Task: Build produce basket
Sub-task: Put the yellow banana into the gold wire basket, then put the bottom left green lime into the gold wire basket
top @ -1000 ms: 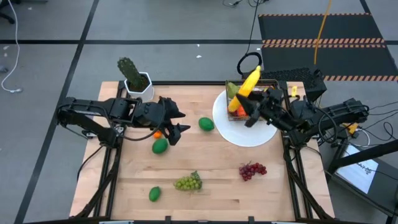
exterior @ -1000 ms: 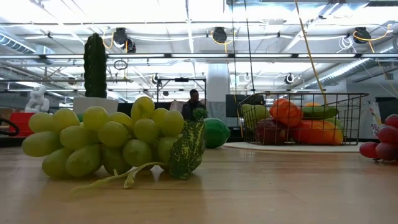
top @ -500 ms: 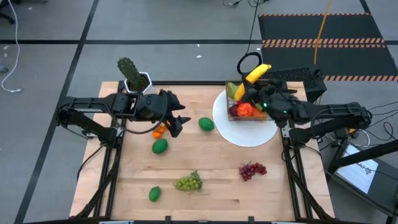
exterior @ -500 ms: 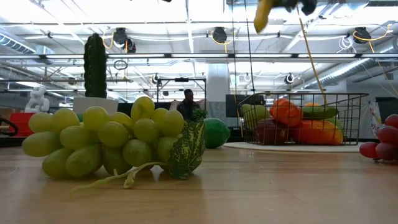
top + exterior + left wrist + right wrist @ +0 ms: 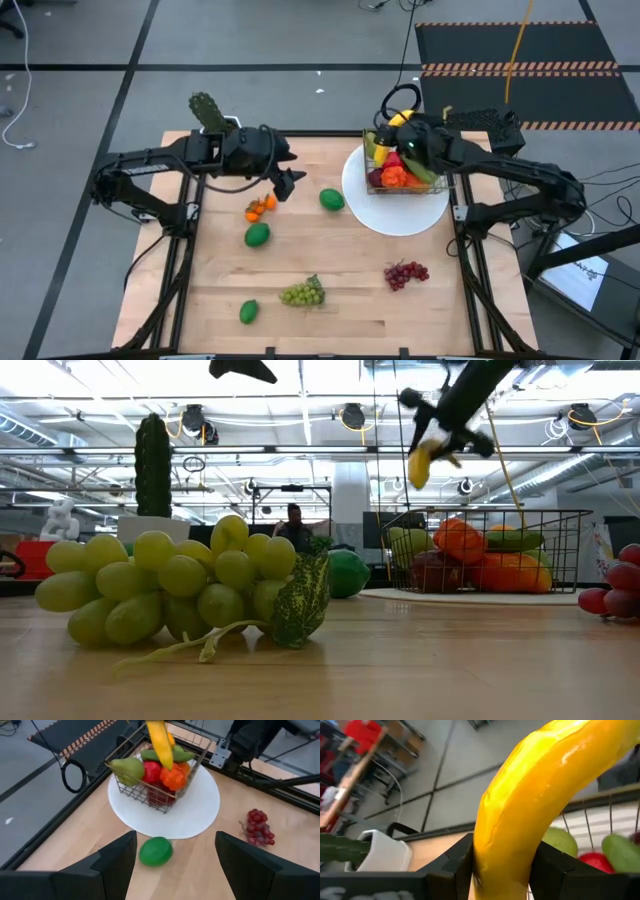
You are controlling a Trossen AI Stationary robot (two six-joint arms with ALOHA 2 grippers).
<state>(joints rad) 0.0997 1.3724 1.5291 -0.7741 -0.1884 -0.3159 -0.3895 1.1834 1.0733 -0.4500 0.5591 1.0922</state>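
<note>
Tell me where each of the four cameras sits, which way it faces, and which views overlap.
High: above the table, slanting down; both arms, left gripper empty, basket on plate.
Low: table height, looking level across into the room; green grapes close, right gripper overhead with banana.
Left wrist: past its open fingers toward basket, lime, red grapes.
Right wrist: fingers clamp the banana; cactus pot behind.
Shared: all four show the banana and the basket.

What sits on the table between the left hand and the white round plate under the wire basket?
One green lime lies on the wood between the open left hand and the white round plate; the high view shows it.
</note>
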